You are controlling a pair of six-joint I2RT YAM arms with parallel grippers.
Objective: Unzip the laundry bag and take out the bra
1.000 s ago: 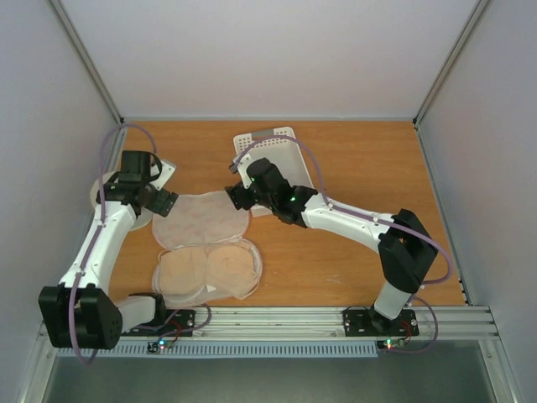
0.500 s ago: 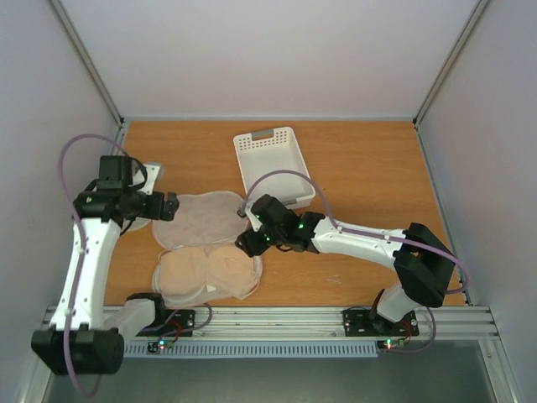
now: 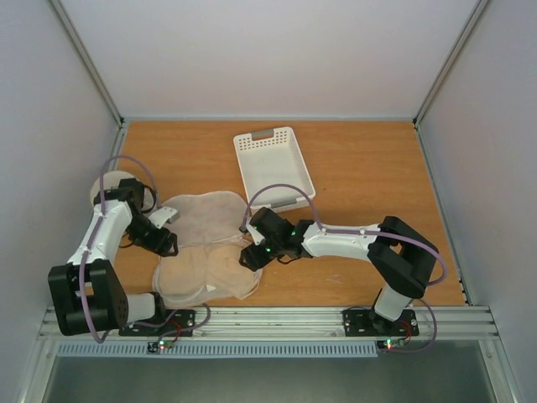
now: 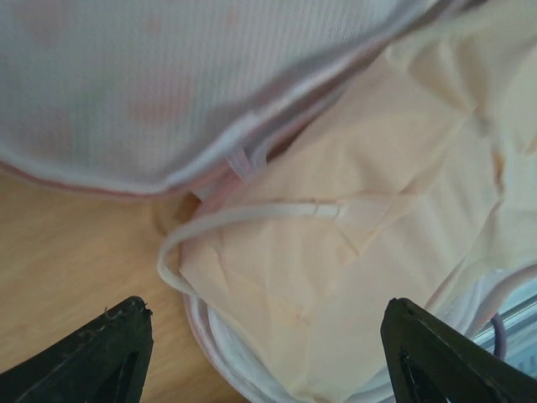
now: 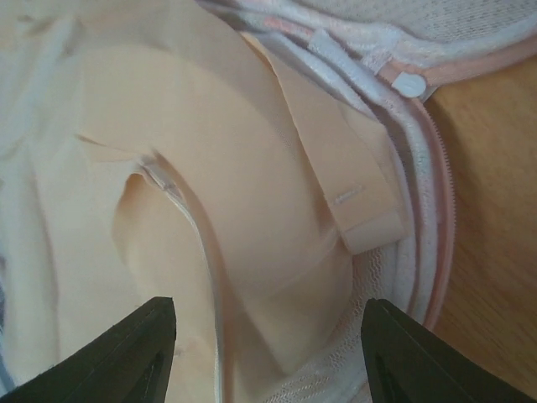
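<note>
The laundry bag (image 3: 201,214) is unzipped; the bra (image 3: 205,270) lies exposed under the left gripper (image 4: 268,336) and right gripper (image 5: 268,329), both spread, removal pending.

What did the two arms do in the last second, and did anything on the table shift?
Both grippers came toward the near edge. The left gripper moved from the far flap of the laundry bag to the left end of the bra; the right gripper came from the white basket to the bra's right end. Both hang open, holding nothing. Bag, bra and basket lie as before.
</note>
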